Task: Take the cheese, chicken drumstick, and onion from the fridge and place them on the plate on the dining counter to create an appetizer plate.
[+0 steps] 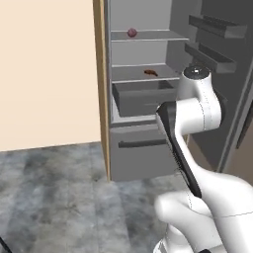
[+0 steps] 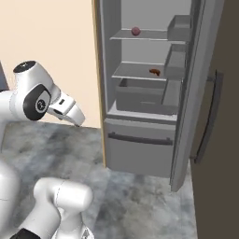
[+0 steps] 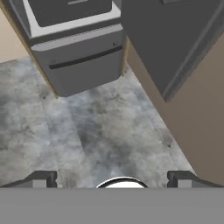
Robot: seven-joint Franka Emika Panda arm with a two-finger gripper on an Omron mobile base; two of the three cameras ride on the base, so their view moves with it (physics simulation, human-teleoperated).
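Observation:
The fridge [image 1: 143, 148] stands open in front of me, a tall dark grey cabinet with light grey shelves. A dark reddish-purple onion [image 1: 132, 32] [image 2: 136, 31] sits on the upper shelf. One shelf lower lies the brown chicken drumstick [image 1: 150, 73] [image 2: 154, 72], above the grey drawer [image 2: 140, 95]. My gripper [image 3: 111, 179] is open, its fingertips [image 3: 40, 179] wide apart with nothing between them. It hangs over the floor, well short of the fridge's lower drawer [image 3: 78, 57]. The cheese, the plate and the dining counter are out of view.
The fridge door [image 2: 205, 116] [image 3: 175, 39] is swung open on the right, with bins [image 1: 212, 54] on its inner side. A beige wall [image 1: 49, 74] and a wooden side panel [image 1: 101, 89] flank the fridge on the left. Grey marbled floor [image 3: 100, 131] lies below.

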